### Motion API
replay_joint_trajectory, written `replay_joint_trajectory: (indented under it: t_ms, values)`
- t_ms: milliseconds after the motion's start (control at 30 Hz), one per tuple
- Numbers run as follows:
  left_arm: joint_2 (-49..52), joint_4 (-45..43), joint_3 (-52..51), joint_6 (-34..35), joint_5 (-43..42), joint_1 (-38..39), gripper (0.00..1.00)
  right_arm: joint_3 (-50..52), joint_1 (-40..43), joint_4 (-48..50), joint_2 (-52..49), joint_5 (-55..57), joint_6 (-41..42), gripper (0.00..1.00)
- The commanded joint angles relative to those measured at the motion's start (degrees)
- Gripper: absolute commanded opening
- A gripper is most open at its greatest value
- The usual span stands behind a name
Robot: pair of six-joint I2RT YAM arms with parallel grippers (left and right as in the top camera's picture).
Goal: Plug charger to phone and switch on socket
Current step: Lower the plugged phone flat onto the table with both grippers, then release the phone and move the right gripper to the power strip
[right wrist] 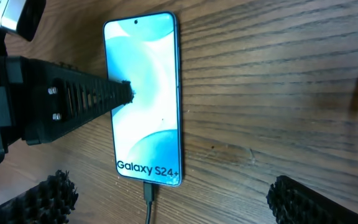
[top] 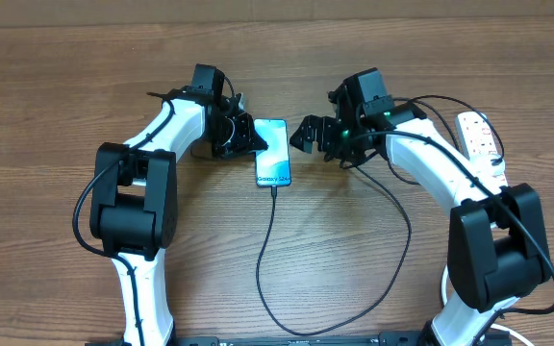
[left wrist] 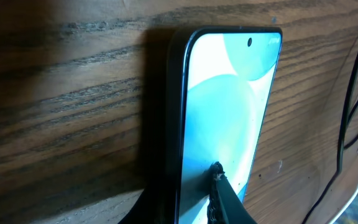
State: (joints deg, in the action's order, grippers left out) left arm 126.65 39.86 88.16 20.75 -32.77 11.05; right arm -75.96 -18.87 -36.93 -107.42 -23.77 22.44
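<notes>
The phone point(top: 273, 152) lies flat on the wooden table, its light-blue screen lit and "Galaxy S24+" at its near end. The charger cable point(top: 265, 252) runs up to the phone, and its black plug tip point(right wrist: 149, 191) sits in the phone's bottom port. My left gripper point(top: 246, 136) holds the phone's left side point(left wrist: 229, 112), with one finger on the screen point(right wrist: 114, 94) and one at the edge. My right gripper point(top: 317, 135) is open and empty just right of the phone; in the right wrist view its fingers point(right wrist: 179, 202) flank the phone's point(right wrist: 145, 93) bottom end. The socket point(top: 479, 137) lies at the far right.
The black cable loops down to the front edge point(top: 301, 330) and back up the right side point(top: 407, 226) under my right arm. The strip's thick white cord point(top: 493, 173) runs beside that arm. Black cables point(left wrist: 347, 93) cross the table right of the phone.
</notes>
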Motion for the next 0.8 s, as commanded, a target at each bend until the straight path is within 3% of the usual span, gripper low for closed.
replay_joint_trajectory:
  t_ms: [0,33,100,167,200,300,567,767]
  values:
    - [2.9,0.7,-1.7,-0.2,7.5,-0.2,0.22,-1.1,0.1,-0.3,0.7,0.2,-0.4,1.0]
    - [2.9,0.7,-1.7,-0.2,7.5,-0.2,0.34,-1.1,0.1,-0.6,0.7,0.5,-0.4,1.0]
    - [2.9,0.7,-1.7,-0.2,7.5,-0.2,0.37,-1.1,0.1,-1.3,0.7,1.3,-0.4,1.0]
    - [2.9,0.7,-1.7,-0.2,7.2,-0.5,0.38,-1.5,0.1,-2.3,0.9,1.3,-0.4,0.82]
    - [2.9,0.9,-1.6,-0.3,7.2,-0.7,0.45,-2.0,0.1,-2.8,1.2,1.3,-0.5,0.81]
    - [2.9,3.1,-0.5,-1.7,7.2,-1.5,0.65,-4.3,0.7,-5.6,3.6,3.8,-1.3,0.8]
    - [2.9,8.6,2.1,-2.8,8.2,-4.7,0.82,-10.0,10.5,-21.2,13.0,17.8,3.6,0.82]
    - [2.9,8.5,2.1,-2.8,8.5,-5.0,0.64,-9.8,21.3,-29.0,13.9,22.5,5.4,0.86]
